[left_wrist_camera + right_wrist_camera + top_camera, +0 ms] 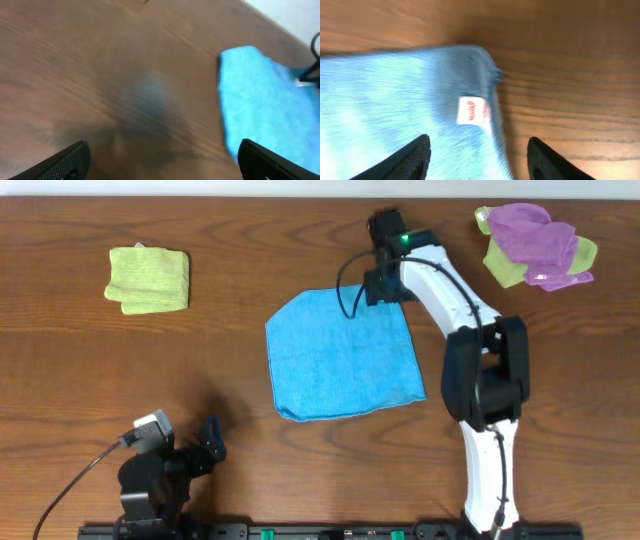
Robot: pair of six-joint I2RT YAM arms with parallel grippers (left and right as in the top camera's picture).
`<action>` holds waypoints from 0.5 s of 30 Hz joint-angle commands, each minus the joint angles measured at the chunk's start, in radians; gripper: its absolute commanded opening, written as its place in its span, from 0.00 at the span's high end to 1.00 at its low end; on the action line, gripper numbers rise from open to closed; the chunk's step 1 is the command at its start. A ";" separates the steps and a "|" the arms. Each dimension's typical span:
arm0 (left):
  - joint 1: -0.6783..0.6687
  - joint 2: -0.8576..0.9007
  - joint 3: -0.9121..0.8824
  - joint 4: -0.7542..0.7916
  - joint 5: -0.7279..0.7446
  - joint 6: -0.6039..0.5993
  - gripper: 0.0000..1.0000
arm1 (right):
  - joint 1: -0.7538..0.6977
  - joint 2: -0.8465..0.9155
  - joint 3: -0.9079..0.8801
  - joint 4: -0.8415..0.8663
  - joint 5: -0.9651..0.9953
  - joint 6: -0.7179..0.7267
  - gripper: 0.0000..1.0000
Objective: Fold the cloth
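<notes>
1. Brown wood-grain table (60, 360), seen whole only from overhead; carries the sky-blue cloth (343, 355) spread flat and unfolded near the middle, slightly skewed.
2. Only from overhead: folded green cloth (148, 279) at far left, well apart from the blue one; purple cloth (535, 235) bunched at the far right corner on top of a light green piece (505, 265).
3. Overhead also places the right gripper (380, 288) at the blue cloth's far right corner and the left gripper (208, 438) near the front edge over bare wood, well apart from the cloth.
4. Only from the right wrist: small white tag (471, 111) at the corner hem, printed in red, too blurred to read.
5. Same view: dark fingers (415, 157) spread wide, jaws open, cloth corner lying between the tips; cannot tell whether touching.
6. From the left wrist: fingers (67, 160) wide apart, jaws open over bare wood; cloth at the right, cut off by the frame edge.
7. Both wrist views blurred; weave and wood grain hard to make out there.
</notes>
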 commanded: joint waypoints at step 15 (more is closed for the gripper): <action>-0.004 0.779 0.694 -0.246 0.181 0.008 0.04 | -0.100 -0.284 0.053 -0.401 -0.416 -0.090 0.09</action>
